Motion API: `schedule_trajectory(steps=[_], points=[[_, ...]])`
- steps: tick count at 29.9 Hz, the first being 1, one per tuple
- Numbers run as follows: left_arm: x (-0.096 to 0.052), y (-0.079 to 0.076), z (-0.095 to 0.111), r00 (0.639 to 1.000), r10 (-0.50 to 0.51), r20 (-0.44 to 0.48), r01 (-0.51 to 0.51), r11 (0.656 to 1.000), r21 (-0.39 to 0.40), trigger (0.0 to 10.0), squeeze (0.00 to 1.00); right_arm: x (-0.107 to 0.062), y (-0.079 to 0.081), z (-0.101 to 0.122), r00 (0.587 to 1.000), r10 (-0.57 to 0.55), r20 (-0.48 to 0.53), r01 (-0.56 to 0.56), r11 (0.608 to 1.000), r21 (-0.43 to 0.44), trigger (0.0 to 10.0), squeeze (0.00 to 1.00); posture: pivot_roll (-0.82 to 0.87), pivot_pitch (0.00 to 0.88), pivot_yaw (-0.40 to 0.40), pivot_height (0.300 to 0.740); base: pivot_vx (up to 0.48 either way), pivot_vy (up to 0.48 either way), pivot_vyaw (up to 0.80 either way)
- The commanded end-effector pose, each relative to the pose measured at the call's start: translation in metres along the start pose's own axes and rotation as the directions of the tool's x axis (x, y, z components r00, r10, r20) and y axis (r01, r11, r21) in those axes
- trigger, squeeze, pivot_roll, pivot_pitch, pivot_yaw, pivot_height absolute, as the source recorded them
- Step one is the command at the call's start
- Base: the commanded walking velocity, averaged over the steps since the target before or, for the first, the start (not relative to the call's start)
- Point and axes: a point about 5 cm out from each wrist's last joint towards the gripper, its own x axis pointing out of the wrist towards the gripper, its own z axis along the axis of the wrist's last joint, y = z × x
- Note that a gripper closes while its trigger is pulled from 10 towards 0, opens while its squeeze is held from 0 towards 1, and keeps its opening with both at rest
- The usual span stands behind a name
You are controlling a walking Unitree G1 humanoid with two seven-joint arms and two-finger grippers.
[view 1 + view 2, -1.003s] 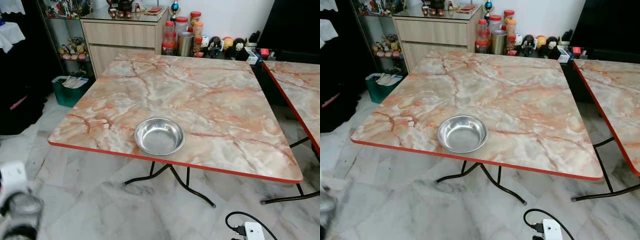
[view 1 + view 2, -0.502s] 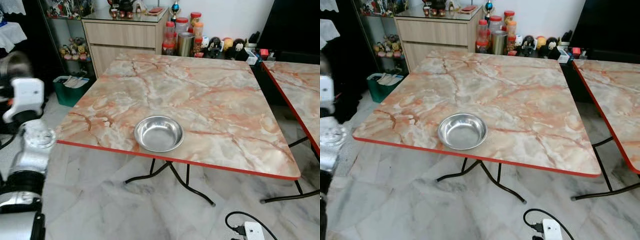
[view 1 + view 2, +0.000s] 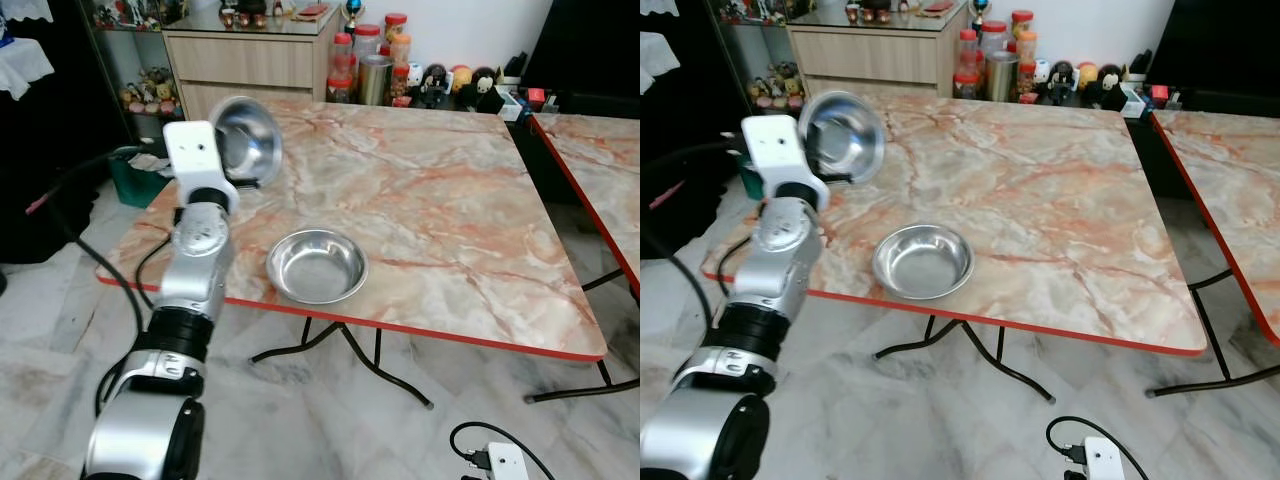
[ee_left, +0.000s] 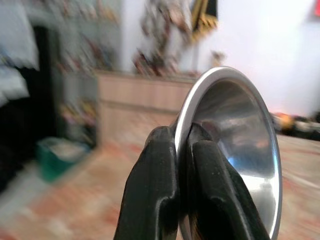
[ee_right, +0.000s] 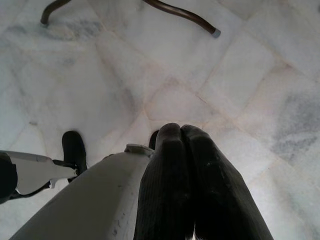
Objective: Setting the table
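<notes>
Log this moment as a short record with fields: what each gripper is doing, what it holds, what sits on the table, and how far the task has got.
left gripper: raised over the table's left side, shut on the rim of the held bowl
held bowl: steel, tilted on edge, off the table
right gripper: fingers together, pointing down at the floor, idle
table: marble-pattern top, red edge
bowl on table: steel, upright, near the front edge
task state: one bowl placed, second not yet set down

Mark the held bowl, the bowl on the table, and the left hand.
held bowl (image 3: 248, 146), left eye view, inner wall
bowl on the table (image 3: 316, 267), left eye view, its bottom
left hand (image 4: 180, 142), left wrist view, between fingertips at the rim
</notes>
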Motion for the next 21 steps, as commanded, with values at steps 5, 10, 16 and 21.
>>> schedule_trajectory(steps=[5, 10, 16, 21], points=[[-0.005, -0.045, -0.016, 0.969, -0.184, -0.167, 0.148, 0.967, -0.209, 10.0, 0.00, 0.000, -0.001, 0.002, 1.000, -0.006, 0.006, 0.006, 1.000, 0.008, 10.0, 0.00, 0.04, 0.040, 0.004, 0.740, 0.000, 0.000, 0.00], [-0.018, -0.066, -0.039, 0.899, -0.271, -0.345, 0.180, 0.945, -0.273, 10.0, 0.00, 0.000, -0.001, 0.002, 1.000, -0.001, 0.002, 0.001, 1.000, 0.004, 10.0, 0.00, 0.04, 0.051, 0.004, 0.740, 0.000, 0.000, 0.00], [-0.023, -0.059, -0.045, 0.877, -0.234, -0.419, 0.116, 0.950, -0.289, 10.0, 0.00, 0.000, -0.001, 0.003, 1.000, -0.004, 0.004, 0.004, 1.000, 0.008, 10.0, 0.00, 0.04, 0.054, 0.002, 0.740, 0.000, 0.000, 0.00], [-0.028, -0.055, -0.047, 0.849, -0.232, -0.475, 0.066, 0.938, -0.341, 10.0, 0.00, 0.000, -0.001, 0.003, 1.000, 0.000, 0.002, 0.000, 1.000, 0.004, 10.0, 0.00, 0.05, 0.058, -0.001, 0.740, 0.000, 0.000, 0.00]])
